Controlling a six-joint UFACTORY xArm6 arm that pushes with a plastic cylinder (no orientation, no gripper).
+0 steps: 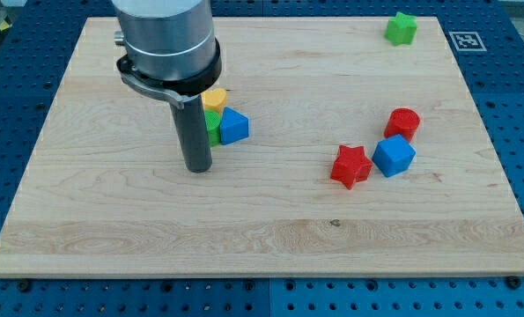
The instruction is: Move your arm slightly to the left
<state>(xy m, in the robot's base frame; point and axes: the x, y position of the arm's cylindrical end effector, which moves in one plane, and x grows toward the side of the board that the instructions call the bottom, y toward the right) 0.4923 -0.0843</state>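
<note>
My tip (197, 167) rests on the wooden board (112, 229) at the view's left of centre. Just to its upper right is a tight cluster: a yellow block (214, 98), a green block (213, 127) partly hidden behind the rod, and a blue triangular block (234, 127). The tip stands a little below and left of the green block, close to it; contact cannot be told. The arm's grey body (167, 40) hides part of the cluster from above.
A red star block (350, 165), a blue cube-like block (393, 156) and a red cylinder block (403, 122) sit together at the view's right. A green star-like block (401, 28) lies near the top right corner. A marker tag (465, 40) lies beyond the board.
</note>
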